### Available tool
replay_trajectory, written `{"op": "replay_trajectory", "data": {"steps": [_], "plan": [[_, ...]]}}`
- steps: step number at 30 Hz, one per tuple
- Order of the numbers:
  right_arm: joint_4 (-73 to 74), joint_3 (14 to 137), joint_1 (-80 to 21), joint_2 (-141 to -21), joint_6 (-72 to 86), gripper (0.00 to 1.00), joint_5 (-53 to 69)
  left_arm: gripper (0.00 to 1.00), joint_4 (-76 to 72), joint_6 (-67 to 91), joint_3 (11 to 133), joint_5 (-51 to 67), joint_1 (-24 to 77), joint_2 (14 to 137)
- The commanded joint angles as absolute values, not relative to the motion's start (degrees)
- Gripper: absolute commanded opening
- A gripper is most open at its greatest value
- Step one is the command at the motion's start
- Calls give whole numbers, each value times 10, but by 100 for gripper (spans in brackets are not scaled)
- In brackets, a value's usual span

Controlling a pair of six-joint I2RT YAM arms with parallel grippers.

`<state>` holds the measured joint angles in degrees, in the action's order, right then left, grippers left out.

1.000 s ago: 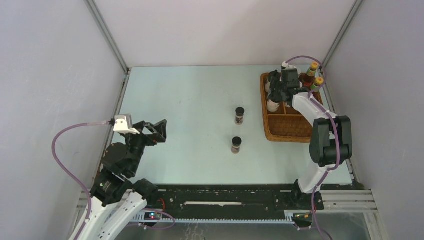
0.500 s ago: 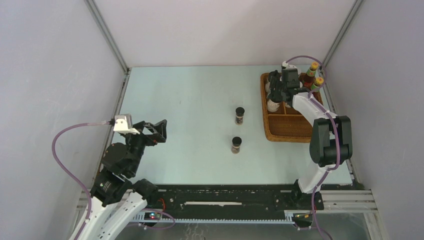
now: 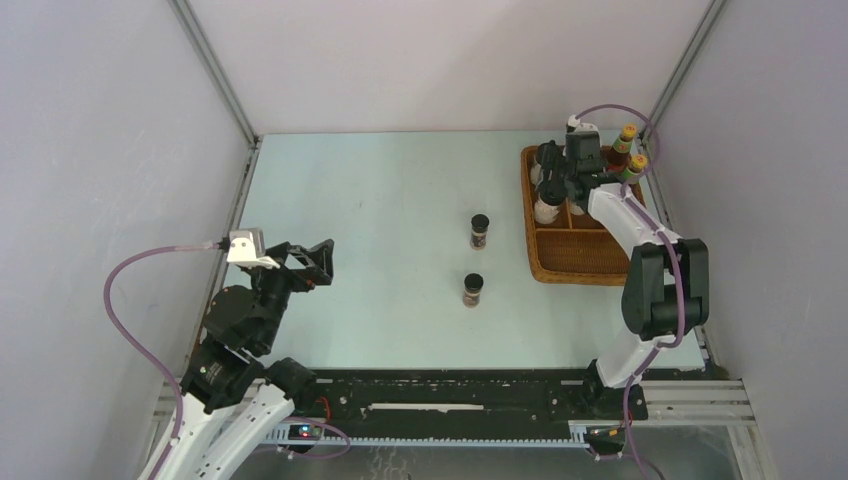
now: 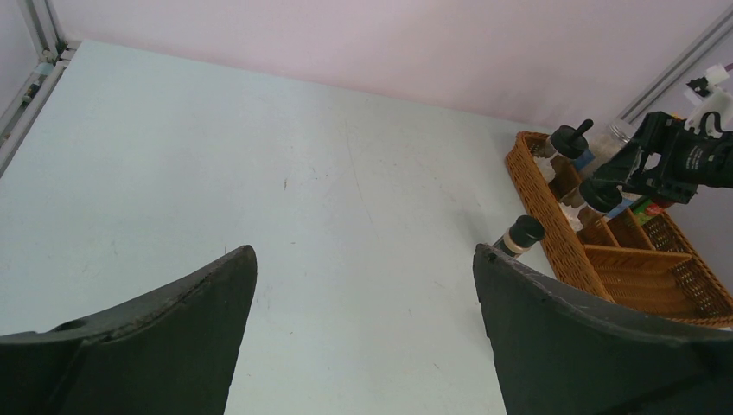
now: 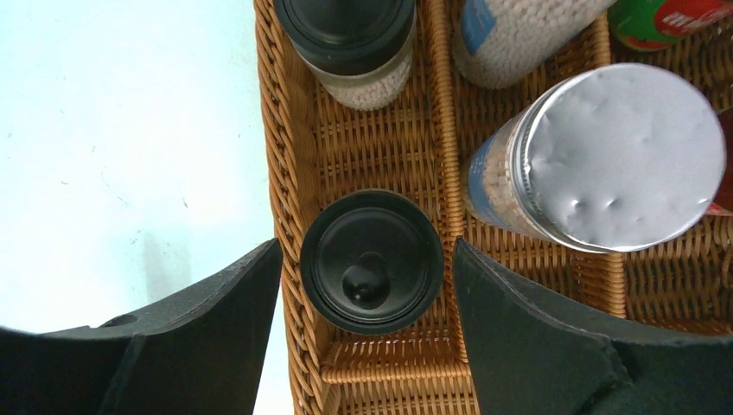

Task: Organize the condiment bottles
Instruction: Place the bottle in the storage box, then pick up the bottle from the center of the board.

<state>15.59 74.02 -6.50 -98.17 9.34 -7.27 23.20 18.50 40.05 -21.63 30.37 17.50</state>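
So the right end effector (image 5: pixel 363 251) hangs straight over the tray (image 5: pixel 268 104) at the far right of the surface (image 3: pixel 380 200). Its jaws are open and straddle a black-lid jar (image 5: pixel 372 259). In the right wrist view there looks to be a sliver of gap on both sides of the lid, so it's probably not touching, but that angle makes it hard to be sure. The jar stands upright in the tray's outer strip on the side toward the middle of the surface, right up against a cross divider. The left finger sits over the wicker wall.

A second black-lid jar (image 5: pixel 346 35) stands in the same strip, further along. Across the long divider there's a silver-lid jar (image 5: pixel 622 156) with a blue label, and another blue-label jar (image 5: pixel 519 35) past it, with its top cut off by the frame. The two sauce bottles (image 3: pixel 627 135) with orange caps stand in the tray's far right corner, close together.

Two tiny jars aren't in the tray at all. The far dark jar (image 3: pixel 480 231) and the near dark jar (image 3: pixel 473 290) stand upright out on the bare surface, well apart from the tray and a bit apart from each other.

The left end effector (image 3: pixel 318 262) hangs over the near left part of the surface, jaws spread wide with nothing between them, far from every bottle.
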Motion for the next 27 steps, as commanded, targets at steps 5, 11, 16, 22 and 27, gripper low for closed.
{"op": "replay_trajectory", "data": {"steps": [5, 11, 16, 22, 27], "plan": [[165, 775, -75, -930, 87, 80, -94, 100, 220, 186, 399, -207, 306, 165], [170, 775, -82, -911, 84, 80, -104, 100, 223, 187, 401, -206, 306, 161], [173, 776, -87, -892, 81, 80, -110, 100, 227, 188, 402, -206, 306, 157], [186, 787, -95, -875, 78, 80, -117, 100, 231, 191, 403, -204, 306, 152], [194, 793, -107, -862, 75, 80, -126, 100, 235, 192, 404, -204, 306, 148]]}}
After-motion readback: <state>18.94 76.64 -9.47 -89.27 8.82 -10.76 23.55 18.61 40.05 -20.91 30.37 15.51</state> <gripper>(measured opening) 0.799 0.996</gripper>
